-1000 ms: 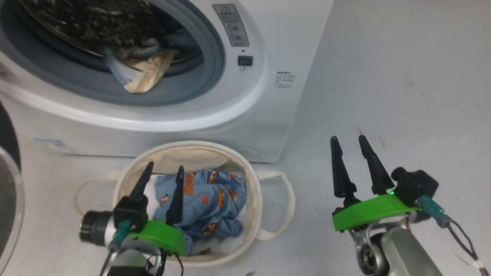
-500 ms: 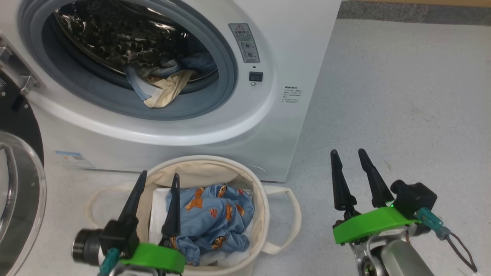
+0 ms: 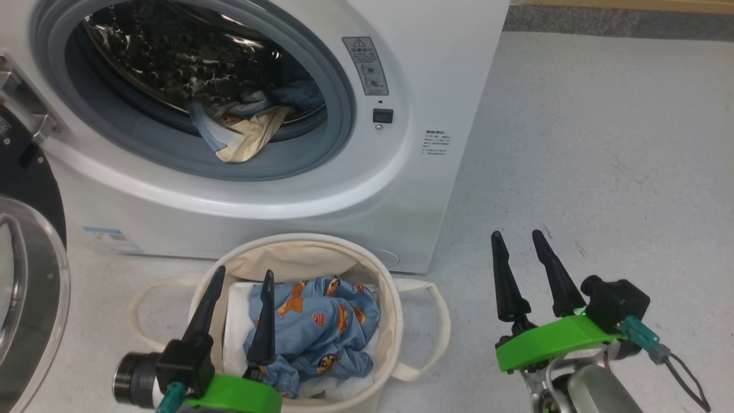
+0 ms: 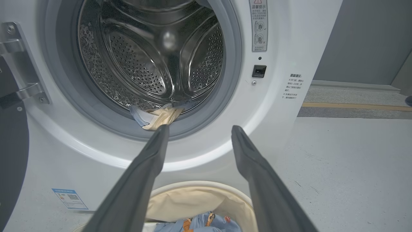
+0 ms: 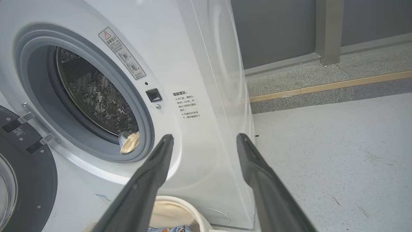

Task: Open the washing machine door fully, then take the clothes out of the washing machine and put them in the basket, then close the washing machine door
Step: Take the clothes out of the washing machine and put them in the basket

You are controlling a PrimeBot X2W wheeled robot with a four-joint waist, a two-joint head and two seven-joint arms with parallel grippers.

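Down front, both grippers are sitting wide open, gripping nothing: the left gripper [image 3: 243, 271] is hovering over the basket [image 3: 298, 238], the right gripper [image 3: 516, 233] over bare floor [image 3: 602, 143]. Bear-print clothes [image 3: 327, 327] are lying in the basket. Behind it, a cream-and-blue bundle [image 3: 246, 143] is hanging from the washing machine [image 3: 401, 189] drum mouth, and the washing machine door [image 3: 26, 183] is standing open on the left.

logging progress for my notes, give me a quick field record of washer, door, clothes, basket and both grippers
washing machine: drum mouth uncovered
washing machine door: swung open, at left
basket: on floor before washer
clothes: some draped over drum lip, some in basket
left gripper: open, empty, over basket
right gripper: open, empty, over floor
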